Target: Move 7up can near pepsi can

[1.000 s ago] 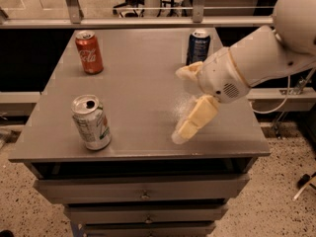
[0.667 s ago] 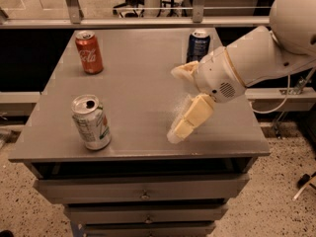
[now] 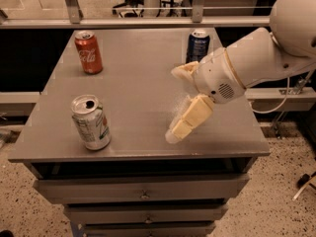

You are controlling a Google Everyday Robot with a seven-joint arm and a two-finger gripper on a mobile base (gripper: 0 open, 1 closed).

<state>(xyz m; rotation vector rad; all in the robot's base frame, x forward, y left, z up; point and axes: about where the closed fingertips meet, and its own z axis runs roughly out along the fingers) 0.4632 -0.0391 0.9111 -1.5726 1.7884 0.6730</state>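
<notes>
The 7up can [image 3: 91, 122] is silver-white with green marks and a nutrition label. It stands upright near the front left of the grey table [image 3: 138, 83]. The pepsi can [image 3: 198, 46] is dark blue and stands at the back right. My gripper [image 3: 173, 105] hangs over the middle right of the table, to the right of the 7up can and in front of the pepsi can. Its cream fingers [image 3: 190, 120] are spread apart with nothing between them. It touches neither can.
A red Coca-Cola can [image 3: 89, 52] stands at the back left. My white arm [image 3: 256, 58] reaches in from the right over the table's right edge. Drawers [image 3: 143, 189] sit below the front edge. A rail [image 3: 148, 21] runs behind the table.
My gripper has moved a little to the left, toward the 7up can. The three cans have not moved.
</notes>
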